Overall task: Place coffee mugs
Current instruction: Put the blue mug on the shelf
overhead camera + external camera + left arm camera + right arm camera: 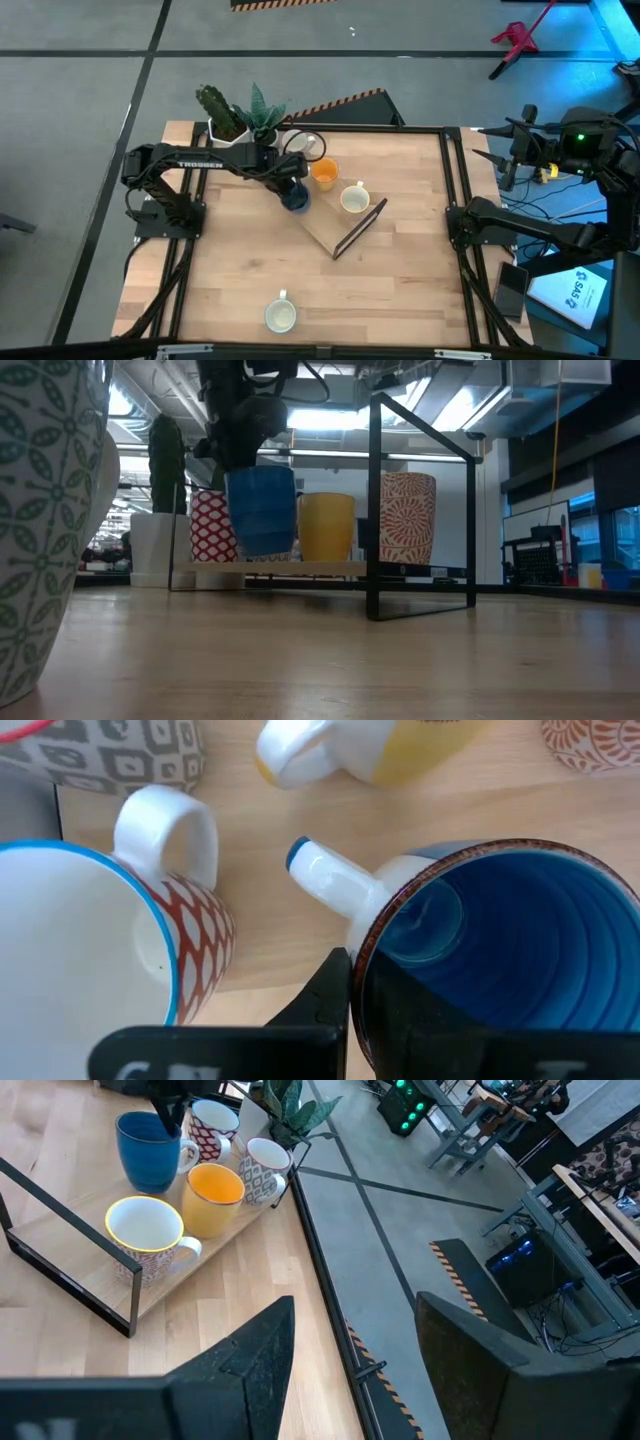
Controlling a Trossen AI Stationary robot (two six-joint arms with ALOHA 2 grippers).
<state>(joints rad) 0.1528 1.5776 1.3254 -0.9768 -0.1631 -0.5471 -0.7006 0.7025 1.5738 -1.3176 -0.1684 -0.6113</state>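
Holding the blue mug [261, 508] by its rim, the left gripper [291, 187] is closed on it. It looks hard, smooth and breakable.

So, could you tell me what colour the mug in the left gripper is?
Blue, inside and out, with a white handle. The mug shows best in the left wrist view.

Overhead looks straight down, low view level from tabletop — both share the blue mug [295, 198] [261, 509].
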